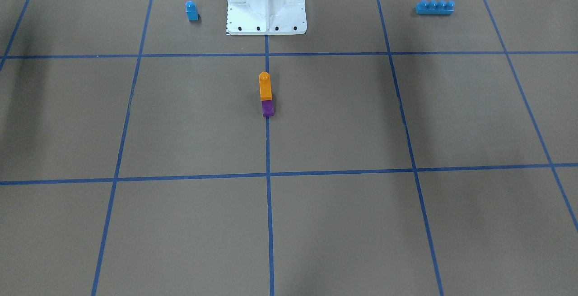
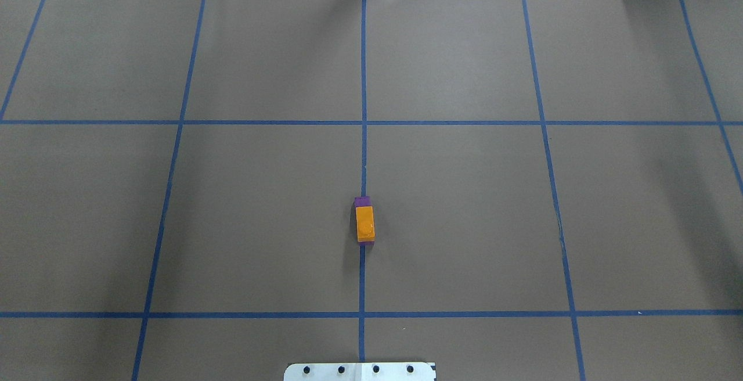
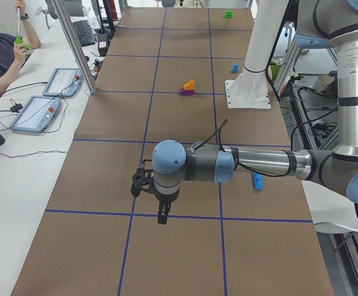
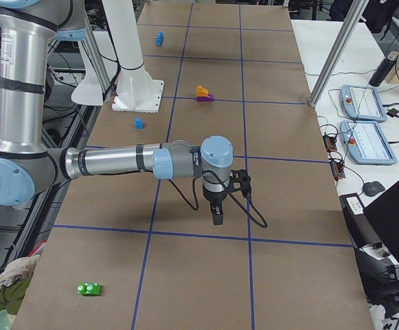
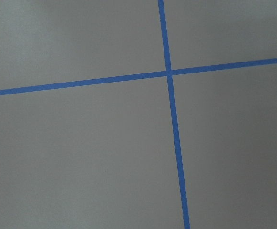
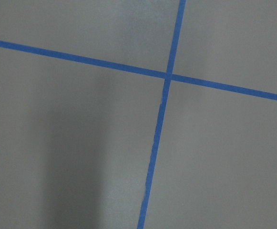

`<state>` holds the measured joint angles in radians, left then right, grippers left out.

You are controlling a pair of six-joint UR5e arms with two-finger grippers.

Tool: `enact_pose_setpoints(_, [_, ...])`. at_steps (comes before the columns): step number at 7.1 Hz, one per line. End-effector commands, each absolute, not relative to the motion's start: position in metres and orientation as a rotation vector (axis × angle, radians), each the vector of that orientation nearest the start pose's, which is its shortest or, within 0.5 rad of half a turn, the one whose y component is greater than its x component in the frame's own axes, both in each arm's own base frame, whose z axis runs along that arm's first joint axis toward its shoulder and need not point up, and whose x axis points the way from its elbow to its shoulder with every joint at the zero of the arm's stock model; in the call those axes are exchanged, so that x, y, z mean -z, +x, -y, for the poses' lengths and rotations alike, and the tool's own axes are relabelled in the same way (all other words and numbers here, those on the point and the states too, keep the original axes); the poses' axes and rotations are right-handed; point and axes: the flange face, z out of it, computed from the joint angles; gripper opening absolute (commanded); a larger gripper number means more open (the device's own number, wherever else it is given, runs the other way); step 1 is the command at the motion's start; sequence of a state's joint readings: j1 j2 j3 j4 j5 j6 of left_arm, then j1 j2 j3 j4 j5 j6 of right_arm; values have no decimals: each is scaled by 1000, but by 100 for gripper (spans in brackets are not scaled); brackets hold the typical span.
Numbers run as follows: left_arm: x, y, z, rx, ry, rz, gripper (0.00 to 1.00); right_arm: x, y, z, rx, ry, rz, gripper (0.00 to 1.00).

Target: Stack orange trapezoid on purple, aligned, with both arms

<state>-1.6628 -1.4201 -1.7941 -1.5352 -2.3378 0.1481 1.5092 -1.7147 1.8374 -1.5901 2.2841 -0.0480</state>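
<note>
The orange trapezoid (image 1: 265, 87) sits on top of the purple brick (image 1: 268, 108) on the table's centre line, in front of the robot's base. In the overhead view the orange one (image 2: 365, 223) covers most of the purple one (image 2: 362, 201), which shows mainly at its far end. No gripper touches the stack. The left gripper (image 3: 161, 213) hangs over the table far from it, near the table's left end. The right gripper (image 4: 217, 213) hangs near the right end. Both show only in side views, so I cannot tell if they are open or shut. The wrist views show only brown paper and blue tape.
A blue single-stud brick (image 1: 192, 11) and a long blue four-stud brick (image 1: 434, 6) lie on either side of the white pedestal (image 1: 266, 5). A green toy (image 4: 88, 289) lies at the table's right end. An operator and tablets (image 3: 40, 111) are at the far side.
</note>
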Motion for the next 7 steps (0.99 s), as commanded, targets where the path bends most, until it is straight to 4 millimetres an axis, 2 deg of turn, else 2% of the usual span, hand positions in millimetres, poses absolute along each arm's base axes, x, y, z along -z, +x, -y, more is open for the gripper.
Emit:
enact_pose_setpoints(1, [-626,-103,418,-63,118,-758,100,-605,42,434,136,83,714,100])
enact_pose_setpoints(7, [-633,-103,414,-57,102,-759,100,-605,42,416,136,84,723,100])
